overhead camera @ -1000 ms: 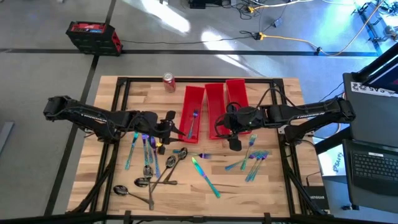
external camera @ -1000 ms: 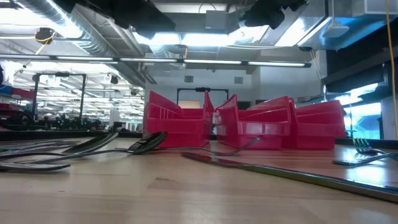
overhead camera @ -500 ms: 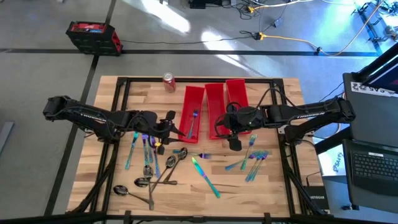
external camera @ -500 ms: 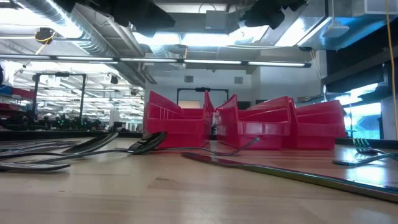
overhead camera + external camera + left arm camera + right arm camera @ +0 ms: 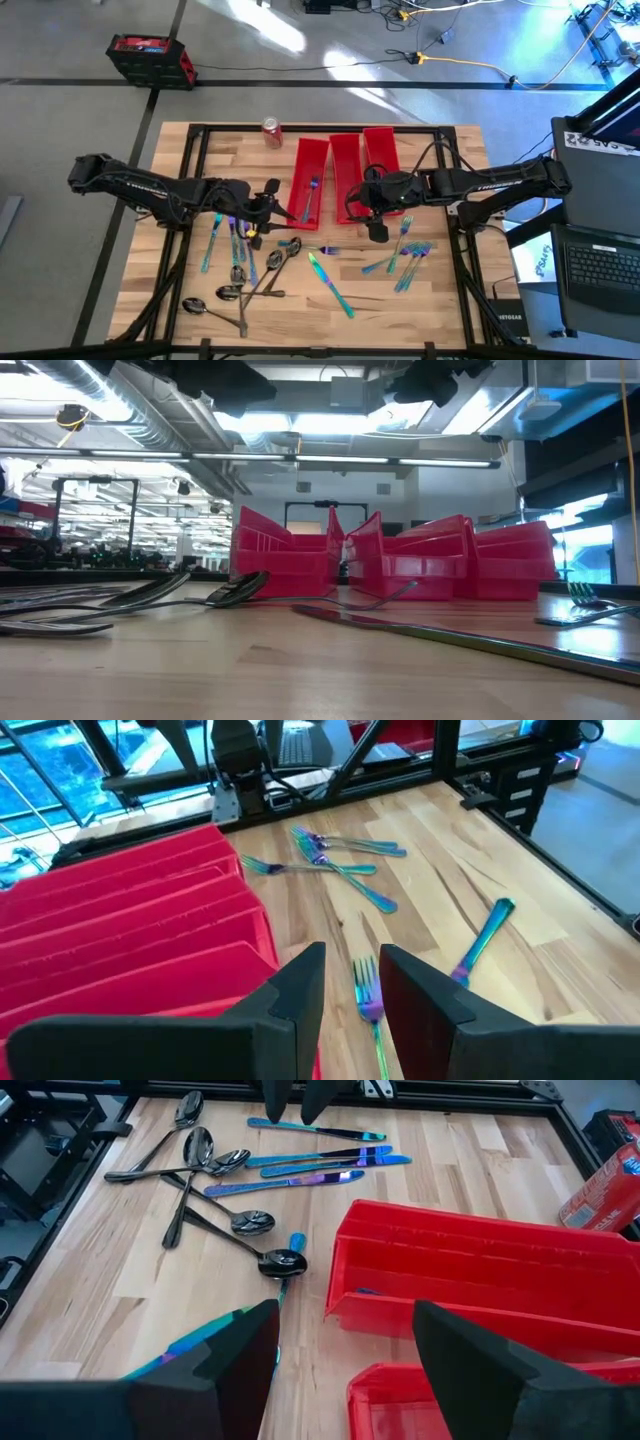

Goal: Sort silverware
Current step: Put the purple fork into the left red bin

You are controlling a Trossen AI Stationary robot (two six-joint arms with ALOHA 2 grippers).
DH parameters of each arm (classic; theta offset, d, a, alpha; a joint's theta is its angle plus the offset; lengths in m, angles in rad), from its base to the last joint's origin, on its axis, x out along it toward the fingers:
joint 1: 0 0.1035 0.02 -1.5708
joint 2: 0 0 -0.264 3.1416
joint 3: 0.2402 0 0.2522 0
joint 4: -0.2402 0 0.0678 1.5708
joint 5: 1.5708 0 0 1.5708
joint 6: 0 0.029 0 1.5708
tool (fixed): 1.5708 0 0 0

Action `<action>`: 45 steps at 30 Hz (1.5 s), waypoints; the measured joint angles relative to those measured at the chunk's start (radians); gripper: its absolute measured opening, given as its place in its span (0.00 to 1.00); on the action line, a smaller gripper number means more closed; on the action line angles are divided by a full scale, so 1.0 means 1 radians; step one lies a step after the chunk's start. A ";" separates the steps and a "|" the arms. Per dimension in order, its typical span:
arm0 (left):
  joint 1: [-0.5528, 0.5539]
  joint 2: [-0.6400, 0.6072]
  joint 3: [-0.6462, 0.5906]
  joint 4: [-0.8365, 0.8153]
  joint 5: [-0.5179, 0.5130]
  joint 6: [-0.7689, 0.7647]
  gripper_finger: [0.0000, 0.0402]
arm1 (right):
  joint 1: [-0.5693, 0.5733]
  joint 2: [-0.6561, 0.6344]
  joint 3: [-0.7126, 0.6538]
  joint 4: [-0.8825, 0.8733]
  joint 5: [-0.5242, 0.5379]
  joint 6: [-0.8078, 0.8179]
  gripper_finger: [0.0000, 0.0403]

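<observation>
Left wrist view shows the left gripper [image 5: 352, 982] part open and empty, a fork [image 5: 368, 1002] on the table beyond it; right gripper [image 5: 345, 1342] hangs apart over red bins [image 5: 480, 1270].

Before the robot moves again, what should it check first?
1. Fork lined up with the left hand: not ok, it lies on the table well below the hand.
2. Left hand really gripping that fork: not ok, the hand is empty.
3. Right hand open and empty: ok, it hangs by the bins.
4. Bins upright with room inside: ok, only one piece shows in the left one.
5. Can out of the arms' way: ok, it stands at the table's far edge.
6. Table sorted: not ok, spoons and many other pieces lie loose.
</observation>
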 joint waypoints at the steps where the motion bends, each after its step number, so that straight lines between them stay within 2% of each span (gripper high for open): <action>1: -0.004 -0.001 0.000 0.000 0.000 -0.004 0.21 | 0.000 0.000 0.000 -0.001 0.000 0.000 0.54; 10: -0.049 -0.125 -0.016 -0.029 -0.021 -0.033 0.21 | 0.000 0.000 0.000 -0.003 0.000 0.000 0.54; 21: -0.054 -0.372 -0.142 -0.113 -0.062 -0.143 0.21 | 0.000 0.000 0.000 -0.001 0.000 0.000 0.54; 29: -0.094 -0.524 -0.229 -0.128 -0.077 -0.140 0.21 | 0.000 0.000 0.000 -0.001 0.000 0.000 0.54; 32: -0.097 -0.573 -0.278 -0.120 -0.120 -0.126 0.21 | 0.000 0.000 0.000 -0.002 0.000 0.000 0.54; 38: -0.097 -0.613 -0.325 -0.173 -0.307 -0.176 0.21 | 0.000 0.000 0.000 -0.001 0.000 0.000 0.54; 45: -0.097 -0.606 -0.348 -0.202 -0.323 -0.169 0.21 | 0.000 0.000 0.000 -0.001 0.000 0.000 0.54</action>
